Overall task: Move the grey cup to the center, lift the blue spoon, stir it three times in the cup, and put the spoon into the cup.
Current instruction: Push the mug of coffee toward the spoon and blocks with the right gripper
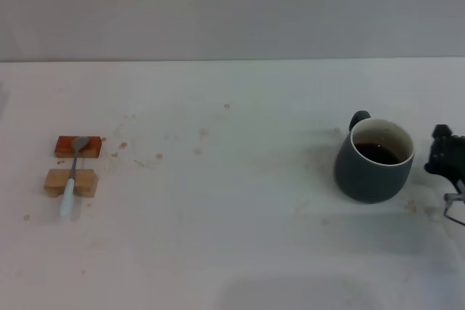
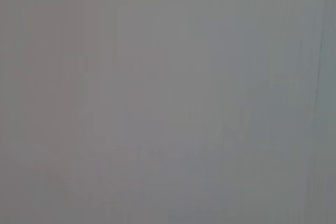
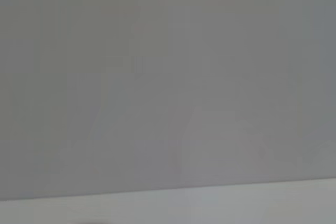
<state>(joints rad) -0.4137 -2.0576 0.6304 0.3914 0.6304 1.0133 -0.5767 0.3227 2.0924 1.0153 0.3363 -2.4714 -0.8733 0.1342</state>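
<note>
The grey cup (image 1: 374,161) stands on the white table at the right, its handle turned to the far left side, with dark liquid inside. The blue spoon (image 1: 72,177) lies at the left across two small blocks, its silver bowl on the reddish-brown block (image 1: 78,147) and its pale handle over the tan block (image 1: 70,181). My right gripper (image 1: 447,157) shows at the right edge of the head view, just right of the cup and apart from it. My left gripper is out of view. Both wrist views show only blank grey surface.
The white table (image 1: 232,237) spreads wide between the spoon and the cup, with faint brown stains (image 1: 203,134) near its middle. A grey wall runs along the back.
</note>
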